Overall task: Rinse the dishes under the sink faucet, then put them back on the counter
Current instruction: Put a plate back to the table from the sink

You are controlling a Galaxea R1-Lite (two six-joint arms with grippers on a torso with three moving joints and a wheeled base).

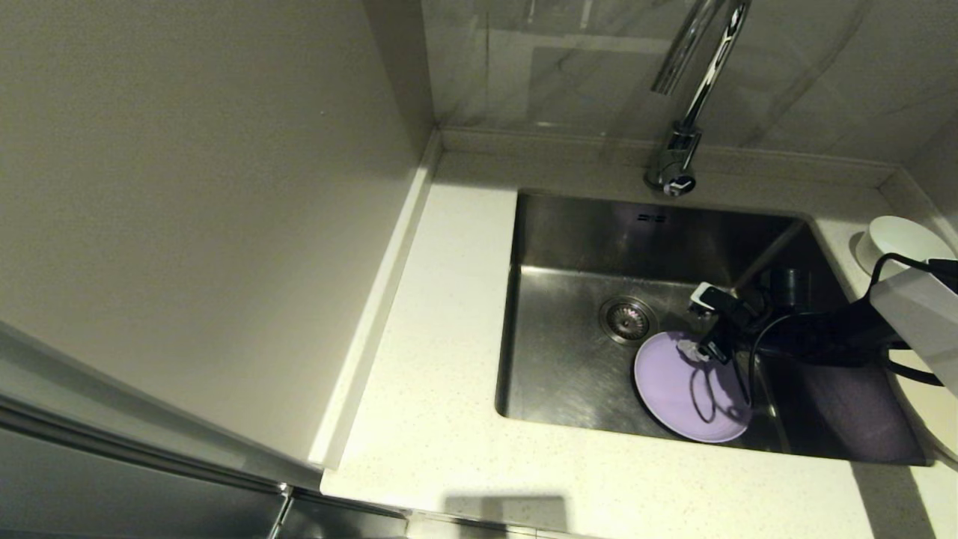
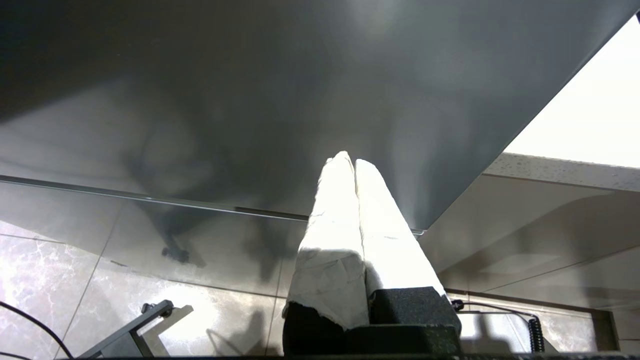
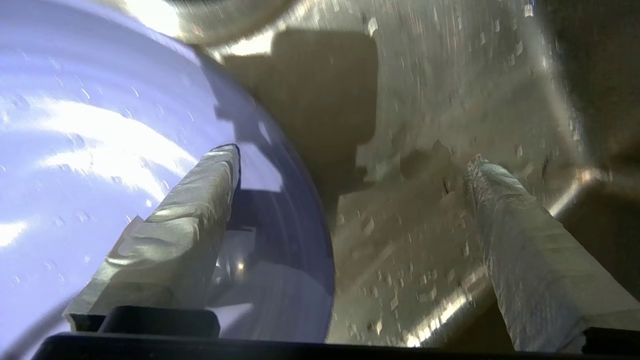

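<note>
Down in the sink (image 1: pixel 569 247), right side: right gripper (image 1: pixel 700 326) hangs low over the basin floor, arm reaching in from the counter (image 1: pixel 434 359) edge.
Plate: purple plate (image 1: pixel 685 389) lies flat on the basin floor, just beside the drain (image 1: pixel 627 318), wet with droplets.
Key relation: plate rim runs between the two fingers — one finger (image 3: pixel 185 220) over the plate's face, the other (image 3: pixel 520 235) outside the rim over bare steel. So the rim is straddled, not yet pinched.
Jaws: spread wide, nothing between them held; no contact with the plate that I can confirm.
Approach: fingers point down and across the far edge of the plate; a round plate has no long axis, so only the rim's line through the gap matters.
Faucet (image 1: pixel 692 90): up and behind the gripper, spout off toward the back wall — no water seen running.
Bowl (image 1: pixel 894 243): on the counter behind the right arm, well apart from the gripper.
Left gripper (image 2: pixel 352 162): parked below counter level, fingers pressed together, empty — far from the plate; the right arm is plainly the nearer.
Likely next: lower and close on the rim, judged from the straddle.
</note>
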